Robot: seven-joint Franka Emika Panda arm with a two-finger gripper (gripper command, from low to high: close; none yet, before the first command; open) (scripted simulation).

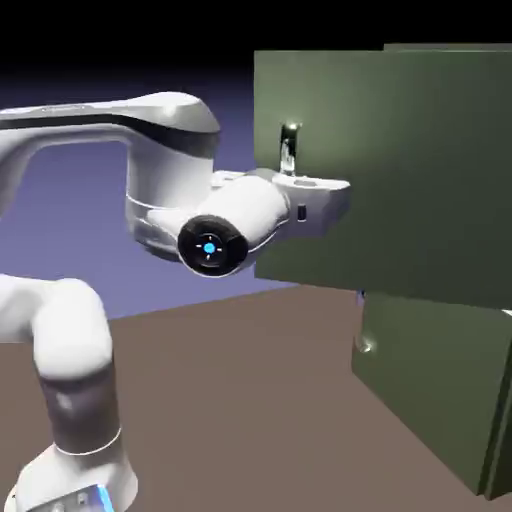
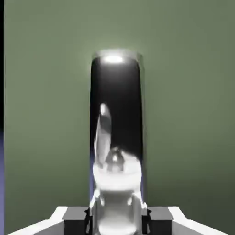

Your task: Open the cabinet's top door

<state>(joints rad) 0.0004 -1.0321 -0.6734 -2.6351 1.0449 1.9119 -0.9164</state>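
Note:
The olive-green cabinet point(image 1: 440, 400) stands at the exterior view's right. Its top door point(image 1: 400, 180) is swung out from the body, so its free edge sits well left of the lower panel. A curved dark metal handle point(image 1: 288, 148) is mounted near that edge. My gripper point(image 1: 291, 180) is shut on the handle's lower part, with the white hand level against the door. In the hand view the handle point(image 2: 117, 101) rises dark and shiny in front of the green top door point(image 2: 46, 114). The gripper point(image 2: 117, 215) clamps its base between the grey fingertips point(image 2: 75, 219).
The lower panel point(image 1: 430, 380) carries an upright metal handle near its left edge. The brown floor point(image 1: 250, 400) spreads below the arm, whose base stands at the lower left.

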